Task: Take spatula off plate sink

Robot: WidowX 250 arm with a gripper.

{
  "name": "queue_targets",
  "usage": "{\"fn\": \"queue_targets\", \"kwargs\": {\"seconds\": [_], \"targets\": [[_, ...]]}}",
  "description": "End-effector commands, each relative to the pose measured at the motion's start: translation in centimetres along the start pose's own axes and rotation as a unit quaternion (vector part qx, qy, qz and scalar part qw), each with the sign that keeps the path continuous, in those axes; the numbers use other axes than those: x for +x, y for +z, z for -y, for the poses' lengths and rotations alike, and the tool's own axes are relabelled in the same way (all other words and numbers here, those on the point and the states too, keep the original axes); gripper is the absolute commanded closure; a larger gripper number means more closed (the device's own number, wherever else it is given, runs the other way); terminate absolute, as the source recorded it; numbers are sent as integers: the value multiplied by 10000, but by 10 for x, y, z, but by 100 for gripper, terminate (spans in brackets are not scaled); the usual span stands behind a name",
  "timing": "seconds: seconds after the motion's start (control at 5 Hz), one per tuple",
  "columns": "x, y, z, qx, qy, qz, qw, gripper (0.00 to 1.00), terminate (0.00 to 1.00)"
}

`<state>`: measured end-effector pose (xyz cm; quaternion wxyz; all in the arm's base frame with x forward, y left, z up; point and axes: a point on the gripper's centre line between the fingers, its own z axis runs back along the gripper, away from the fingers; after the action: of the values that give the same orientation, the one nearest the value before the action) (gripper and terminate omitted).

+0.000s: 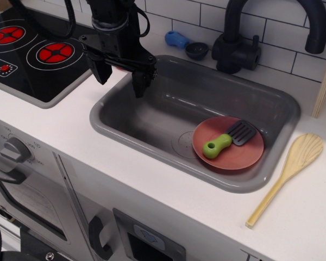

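The spatula (227, 140) has a lime-green handle and a dark grey slotted blade. It lies on the terracotta-red plate (233, 157), handle toward the front left, blade toward the back right. The plate rests on the floor of the grey sink (152, 117), in its right front part. My black gripper (121, 76) hangs over the sink's back left corner, well to the left of the plate. Its two fingers (140, 81) are spread apart and hold nothing.
A black faucet (239, 43) stands behind the sink. A blue-handled scoop (186, 44) lies by the tiled wall. A pale wooden spoon (290, 171) lies on the white counter right of the sink. A toy stove (27, 54) with red burners is at the left.
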<state>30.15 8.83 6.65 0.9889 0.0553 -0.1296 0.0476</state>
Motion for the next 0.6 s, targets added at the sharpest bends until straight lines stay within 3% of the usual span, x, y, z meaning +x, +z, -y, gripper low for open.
{"fn": "queue_targets", "kwargs": {"seconds": [0.0,0.4], "targets": [[0,0,0,0,0,0,10000,0,0],[3,-5,58,-262,-957,-154,9949,0,0]]}}
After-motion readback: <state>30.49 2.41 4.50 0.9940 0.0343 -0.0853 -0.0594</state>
